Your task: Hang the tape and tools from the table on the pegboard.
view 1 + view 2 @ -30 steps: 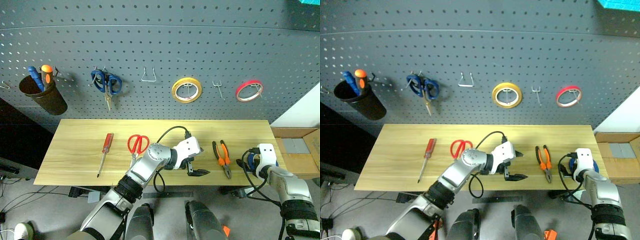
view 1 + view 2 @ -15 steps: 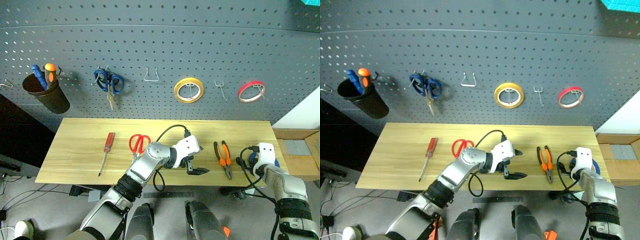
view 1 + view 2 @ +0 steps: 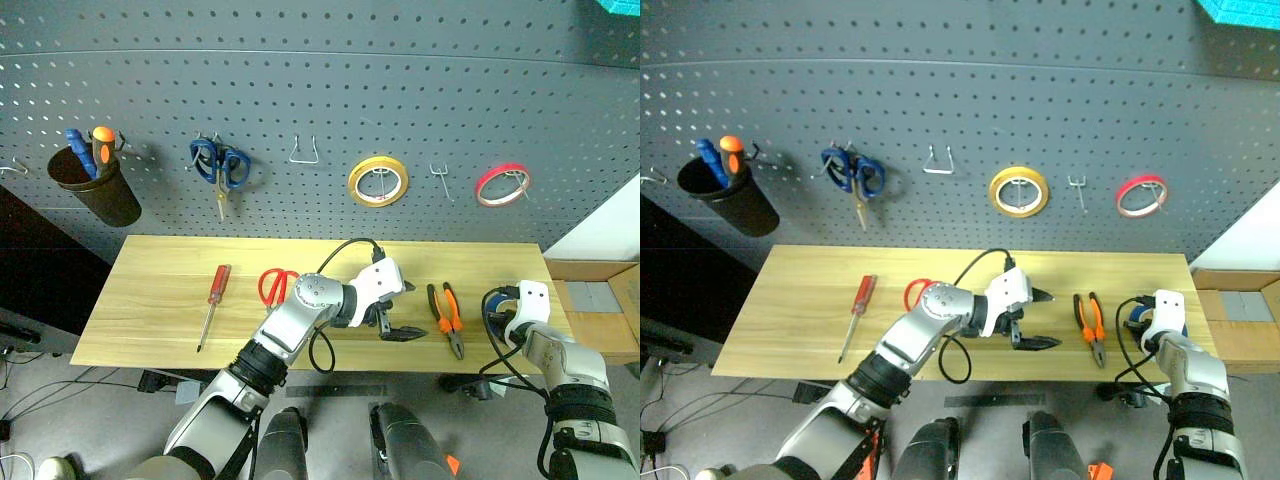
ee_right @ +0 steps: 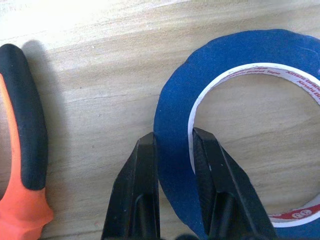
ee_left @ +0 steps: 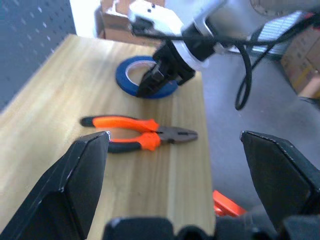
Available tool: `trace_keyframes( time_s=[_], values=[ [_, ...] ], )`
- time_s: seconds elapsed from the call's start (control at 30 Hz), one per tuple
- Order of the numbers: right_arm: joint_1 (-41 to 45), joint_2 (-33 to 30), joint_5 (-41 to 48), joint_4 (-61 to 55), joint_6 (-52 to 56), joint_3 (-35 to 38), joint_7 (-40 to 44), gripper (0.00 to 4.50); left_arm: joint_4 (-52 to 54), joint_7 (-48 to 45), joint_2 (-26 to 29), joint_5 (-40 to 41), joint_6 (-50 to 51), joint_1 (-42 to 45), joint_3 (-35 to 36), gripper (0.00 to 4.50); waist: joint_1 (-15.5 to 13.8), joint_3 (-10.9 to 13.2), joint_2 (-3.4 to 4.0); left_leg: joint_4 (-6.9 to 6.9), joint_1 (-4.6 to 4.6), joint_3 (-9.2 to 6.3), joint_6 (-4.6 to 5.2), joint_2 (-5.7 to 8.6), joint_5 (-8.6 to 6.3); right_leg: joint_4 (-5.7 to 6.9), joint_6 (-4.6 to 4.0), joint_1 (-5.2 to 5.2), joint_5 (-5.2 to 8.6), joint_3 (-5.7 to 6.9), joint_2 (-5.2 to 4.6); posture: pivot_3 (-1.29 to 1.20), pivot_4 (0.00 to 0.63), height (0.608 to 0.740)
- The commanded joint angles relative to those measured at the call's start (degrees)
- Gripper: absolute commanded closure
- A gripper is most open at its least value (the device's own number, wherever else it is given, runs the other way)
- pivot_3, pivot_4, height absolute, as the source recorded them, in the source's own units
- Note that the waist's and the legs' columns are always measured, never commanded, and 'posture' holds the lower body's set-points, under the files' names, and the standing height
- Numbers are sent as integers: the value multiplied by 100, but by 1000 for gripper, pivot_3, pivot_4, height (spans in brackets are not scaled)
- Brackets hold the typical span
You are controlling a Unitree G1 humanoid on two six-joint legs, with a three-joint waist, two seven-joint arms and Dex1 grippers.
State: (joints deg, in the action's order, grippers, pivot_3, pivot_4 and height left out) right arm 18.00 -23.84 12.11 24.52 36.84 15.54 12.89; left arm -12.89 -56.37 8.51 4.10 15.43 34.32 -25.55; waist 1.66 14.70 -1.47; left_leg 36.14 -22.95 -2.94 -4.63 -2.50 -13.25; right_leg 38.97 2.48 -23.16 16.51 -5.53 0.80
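The blue tape roll (image 4: 240, 135) runs off the right wrist view's edge — only part of its ring shows. From the head views the right gripper (image 3: 503, 318) covers most of it. The red-handled scissors (image 3: 277, 287) lie partly behind the left arm — blades hidden.

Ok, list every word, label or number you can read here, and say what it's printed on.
Blue tape roll, white inner core: a line of small red lettering runs around it, too small and blurred to read.
Blue tape roll, red band at the core's lower edge: white print, unreadable.
Pliers, screwdriver, red scissors, pegboard: no text visible.
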Motion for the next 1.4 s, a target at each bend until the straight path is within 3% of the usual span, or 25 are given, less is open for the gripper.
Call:
trace_keyframes(
  time_s=[0.03,0.27,0.53,0.73,0.9,1.07,1.4],
  values=[
    [-232,-141,-277,-416,-271,-198,-41,4112,57,-32,-110,212,-254,83,207,0,-2,-16,13,0,0,0,0,0,0,0,0,0,0,0,0,68,159,740],
    [-1035,-55,-690,-3019,-419,-626,-278,4112,582,436,-42,517,-113,-234,864,0,40,-177,112,-3,-11,8,-15,3,8,2,-4,-18,-2,-6,-4,19,92,740],
    [-1991,408,-1625,-4696,-1144,-1348,-995,4112,1798,1545,-58,748,437,-911,1564,0,19,-651,70,-5,-3,4,-5,1,2,2,5,-11,4,-2,0,6,17,740],
    [-2066,459,-1983,-4552,-2858,-1724,-974,4112,2018,2166,-132,627,516,-1271,1626,0,28,-890,47,13,14,12,3,8,12,-2,37,8,-14,-16,1,14,0,740],
    [-1580,449,-1847,-4048,-3687,-1797,-594,4112,2035,2386,-252,727,551,-1237,1624,0,71,-930,24,15,116,11,13,8,18,-6,6,105,-2,-17,6,16,0,740],
    [-738,561,-1535,-2973,-4149,-1634,-340,4112,1756,2579,-330,678,440,-1005,1699,0,125,-972,3,15,112,9,15,8,19,-6,32,110,-18,-20,6,31,0,740],
    [-246,795,-1352,-2090,-4651,-1723,73,4112,1761,2930,-390,618,256,-1020,1747,0,24,-979,4,-2,108,3,16,8,19,-5,24,102,-16,-18,7,86,0,740]
  ],
)
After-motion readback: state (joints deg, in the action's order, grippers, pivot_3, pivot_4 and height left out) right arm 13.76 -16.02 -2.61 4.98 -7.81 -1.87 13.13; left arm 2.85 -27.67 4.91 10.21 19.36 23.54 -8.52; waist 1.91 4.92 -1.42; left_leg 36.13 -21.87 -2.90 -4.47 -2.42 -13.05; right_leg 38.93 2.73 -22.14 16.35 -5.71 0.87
